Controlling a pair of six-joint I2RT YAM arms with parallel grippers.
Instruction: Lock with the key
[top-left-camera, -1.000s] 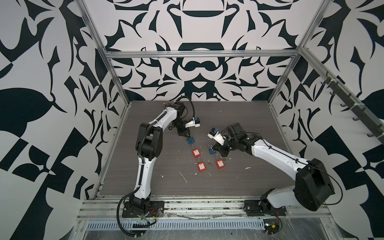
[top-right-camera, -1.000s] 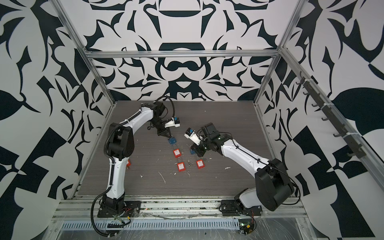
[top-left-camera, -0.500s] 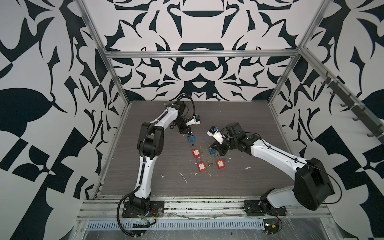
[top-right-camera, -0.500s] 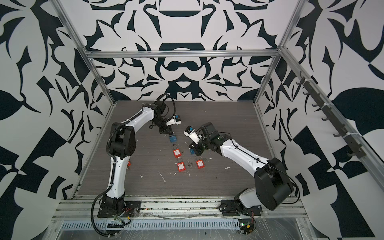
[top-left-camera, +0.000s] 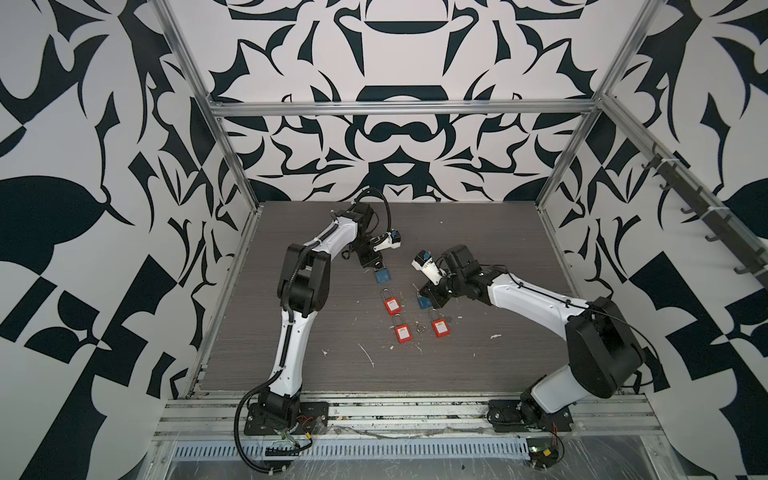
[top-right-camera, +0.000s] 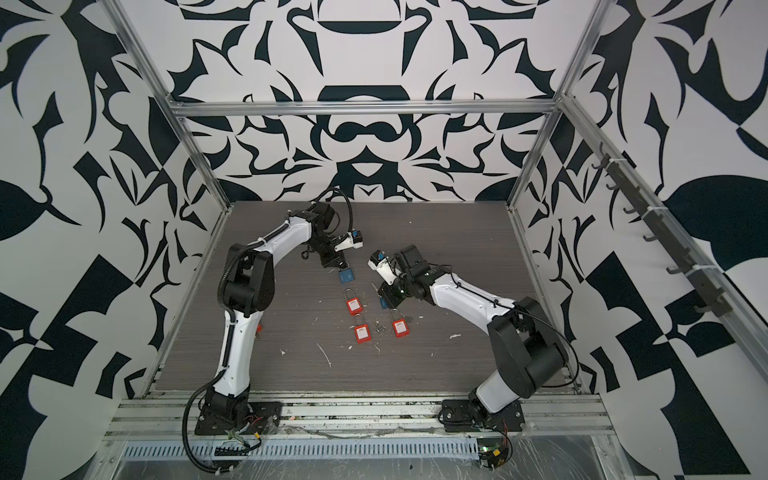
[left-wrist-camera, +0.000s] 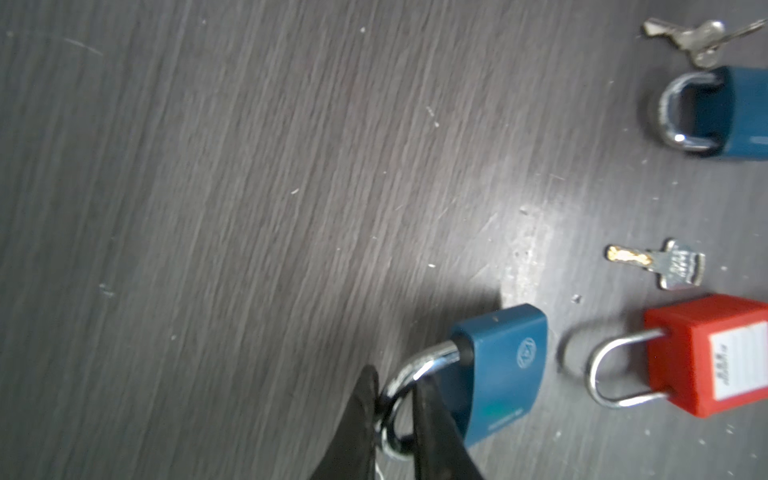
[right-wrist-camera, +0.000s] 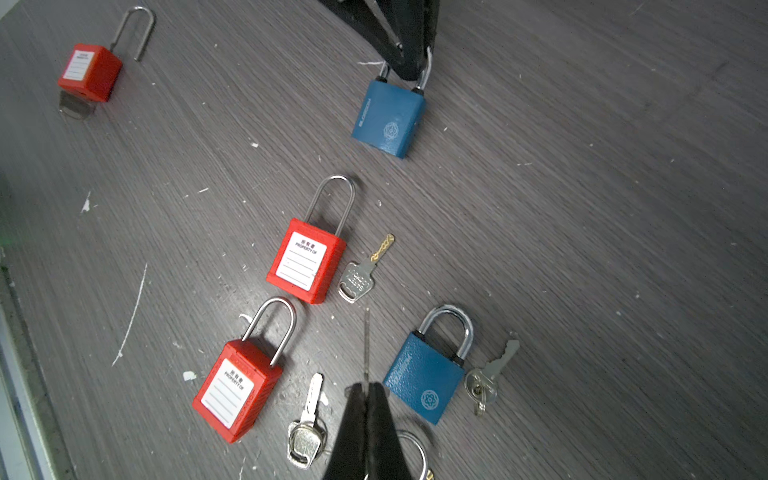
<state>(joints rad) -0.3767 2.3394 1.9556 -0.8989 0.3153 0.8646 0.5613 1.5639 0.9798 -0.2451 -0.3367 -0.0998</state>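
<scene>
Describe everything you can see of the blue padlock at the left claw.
The blue padlock has a squarish body in smooth blue paint, with a pale round emblem and lettering on its face, and a shiny metal shackle whose legs both enter the body, so it looks closed. It lies on the dark wood-grain table, farthest back of the padlocks in both top views. The left claw straddles the shackle's bow, one finger inside the loop; whether it pinches is unclear.
</scene>
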